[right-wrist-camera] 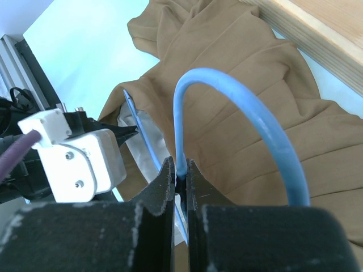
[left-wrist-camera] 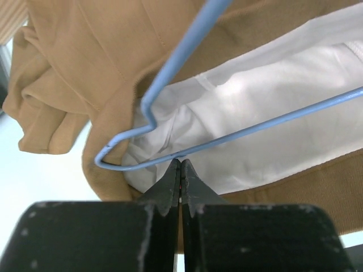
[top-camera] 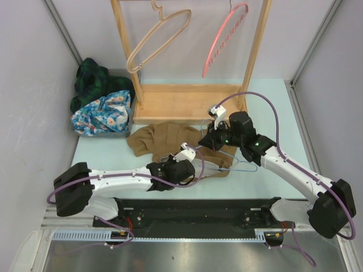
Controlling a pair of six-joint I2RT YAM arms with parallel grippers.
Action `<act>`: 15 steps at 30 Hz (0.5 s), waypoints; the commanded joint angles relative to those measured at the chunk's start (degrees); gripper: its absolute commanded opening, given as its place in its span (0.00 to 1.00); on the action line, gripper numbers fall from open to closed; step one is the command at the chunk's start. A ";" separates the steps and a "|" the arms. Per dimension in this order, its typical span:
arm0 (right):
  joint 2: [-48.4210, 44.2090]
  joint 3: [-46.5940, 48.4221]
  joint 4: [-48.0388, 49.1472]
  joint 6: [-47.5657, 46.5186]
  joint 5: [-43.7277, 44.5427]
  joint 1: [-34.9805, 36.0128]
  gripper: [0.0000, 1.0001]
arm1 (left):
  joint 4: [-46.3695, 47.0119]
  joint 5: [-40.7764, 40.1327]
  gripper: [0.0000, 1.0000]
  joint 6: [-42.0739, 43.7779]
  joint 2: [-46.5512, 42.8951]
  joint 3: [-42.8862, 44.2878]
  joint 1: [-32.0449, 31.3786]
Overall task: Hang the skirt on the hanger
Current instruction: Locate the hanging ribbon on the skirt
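The tan skirt (top-camera: pixel 164 139) lies crumpled on the table in front of the wooden rack, its waist turned toward my arms and the white lining (left-wrist-camera: pixel 255 113) showing inside. A blue wire hanger (top-camera: pixel 241 164) lies over it, with one corner lying on top of the skirt's edge. My right gripper (top-camera: pixel 207 141) is shut on the hanger (right-wrist-camera: pixel 267 123) just below its hook, above the skirt (right-wrist-camera: pixel 255 73). My left gripper (top-camera: pixel 195 160) is shut, its tips (left-wrist-camera: pixel 181 161) right under the hanger's lower wire (left-wrist-camera: pixel 186 48) at the waistband of the skirt (left-wrist-camera: pixel 74 56). I see nothing between its jaws.
A wooden rack (top-camera: pixel 187 102) stands behind the skirt, with a beige hanger (top-camera: pixel 156 42) and a pink hanger (top-camera: pixel 224 39) on its top bar. A heap of blue and green clothes (top-camera: pixel 102 107) sits at the back left. A black rail (top-camera: pixel 193 209) runs along the near edge.
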 commanded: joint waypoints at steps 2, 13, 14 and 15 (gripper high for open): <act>-0.24 2.42 1.04 0.00 -0.39 -0.33 0.00 | -2.61 -2.53 0.00 -1.82 -4.53 2.70 -0.33; -2.43 1.89 0.25 0.17 -1.45 -0.50 0.00 | -1.93 7.56 0.00 -8.41 -19.64 -3.44 7.75; -2.79 1.63 0.25 0.35 -1.54 -0.50 0.00 | -1.31 10.01 0.00 -8.77 -21.57 -3.97 9.67; -3.05 1.54 0.33 0.35 -1.54 -0.68 0.00 | -1.22 10.82 0.00 -9.03 -22.37 -4.50 10.48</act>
